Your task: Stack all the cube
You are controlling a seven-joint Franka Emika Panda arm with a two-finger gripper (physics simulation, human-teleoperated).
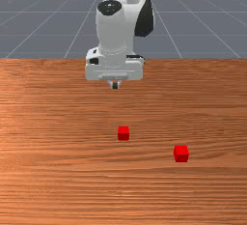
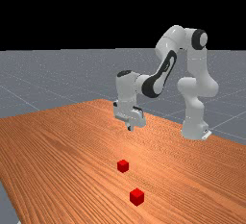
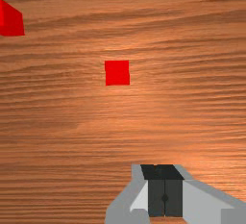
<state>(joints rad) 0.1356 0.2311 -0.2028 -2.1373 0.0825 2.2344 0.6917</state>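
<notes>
The inner red cube (image 1: 123,133) is seen on the wooden table (image 1: 58,180), apart from the outer red cube (image 1: 181,154) toward the front view's right. Neither is stacked; a first pick seems due. The raised gripper (image 1: 115,86) is clenched on nothing; its fingers must be parted, then lowered.
</notes>
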